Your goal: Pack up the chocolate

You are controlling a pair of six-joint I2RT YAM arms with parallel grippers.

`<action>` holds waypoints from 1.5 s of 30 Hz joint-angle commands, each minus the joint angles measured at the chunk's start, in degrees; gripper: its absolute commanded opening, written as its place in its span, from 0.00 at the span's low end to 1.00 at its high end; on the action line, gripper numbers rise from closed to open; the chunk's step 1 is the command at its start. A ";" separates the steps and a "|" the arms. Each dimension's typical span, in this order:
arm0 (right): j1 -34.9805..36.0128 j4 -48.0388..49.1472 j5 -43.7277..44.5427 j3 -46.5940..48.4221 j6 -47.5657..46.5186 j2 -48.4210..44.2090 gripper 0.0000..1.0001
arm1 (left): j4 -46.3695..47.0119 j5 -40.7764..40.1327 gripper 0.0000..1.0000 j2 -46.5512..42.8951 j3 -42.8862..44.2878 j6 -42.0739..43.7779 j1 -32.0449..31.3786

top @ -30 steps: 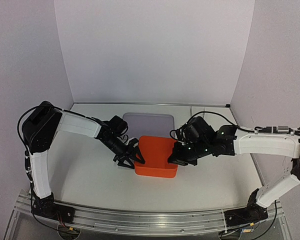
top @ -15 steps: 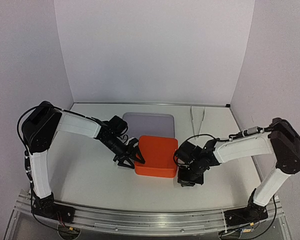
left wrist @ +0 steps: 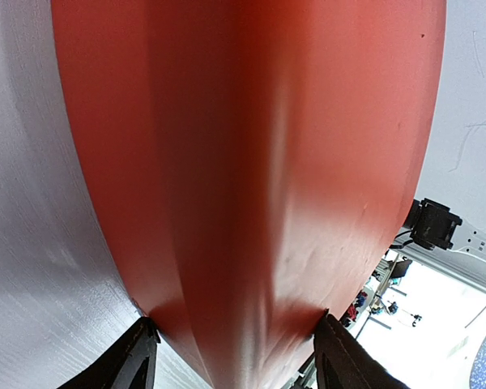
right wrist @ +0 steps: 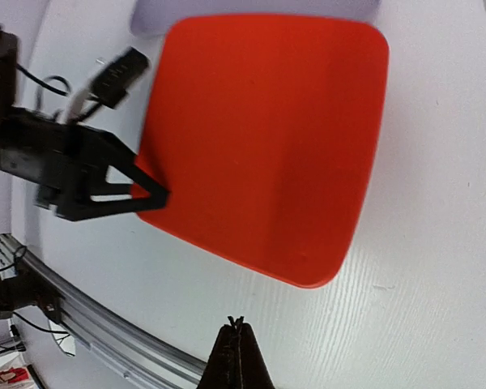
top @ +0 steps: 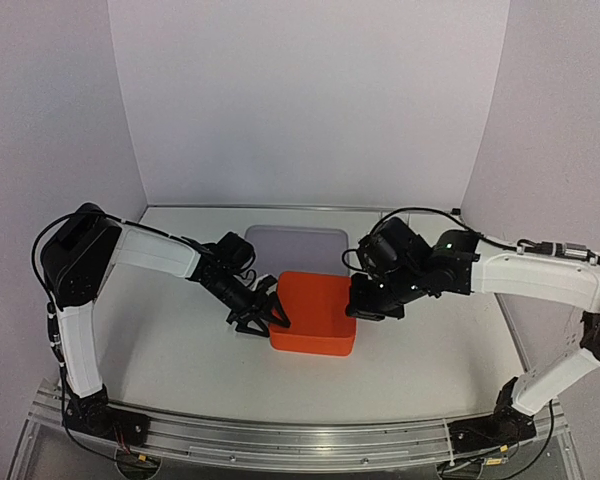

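No chocolate shows in any view. An orange box [top: 313, 312] with its orange square lid on sits mid-table. It fills the left wrist view [left wrist: 251, 162] and shows from above in the right wrist view [right wrist: 267, 138]. My left gripper [top: 270, 312] clamps the box's left side, with a finger touching each side of it [left wrist: 142, 352]. My right gripper [top: 365, 305] hangs just above the box's right edge. It is shut and empty [right wrist: 236, 322].
A pale lavender tray [top: 298, 240] lies right behind the orange box. White walls close in the back and both sides. A metal rail [top: 280, 440] runs along the near table edge.
The right arm dipped to the table front-right of the box half a second ago. It has since risen back to the box's right edge. The left arm and box have not moved.
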 commanded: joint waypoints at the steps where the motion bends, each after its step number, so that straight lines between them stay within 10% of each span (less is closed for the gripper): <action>1: 0.32 -0.11 4.33 4.29 -7.27 -3.15 0.00 | -6.60 -13.80 0.64 3.50 -2.77 0.55 -0.23; 14: -1.63 1.32 -1.96 -8.74 7.90 11.16 0.00 | -6.24 -13.80 0.64 3.97 -2.78 -0.09 -0.23; 30: -0.46 -0.43 8.08 4.93 -5.13 2.76 0.01 | -4.76 -15.32 0.68 -1.37 -2.78 0.08 -0.20; 37: -5.52 -0.39 11.23 4.90 -3.41 1.68 0.72 | -8.52 -25.47 0.98 -11.34 1.12 -0.53 -0.03; 45: -15.10 0.58 4.96 3.67 -5.91 3.95 0.81 | -6.60 -27.52 1.00 -18.04 1.15 -1.49 6.69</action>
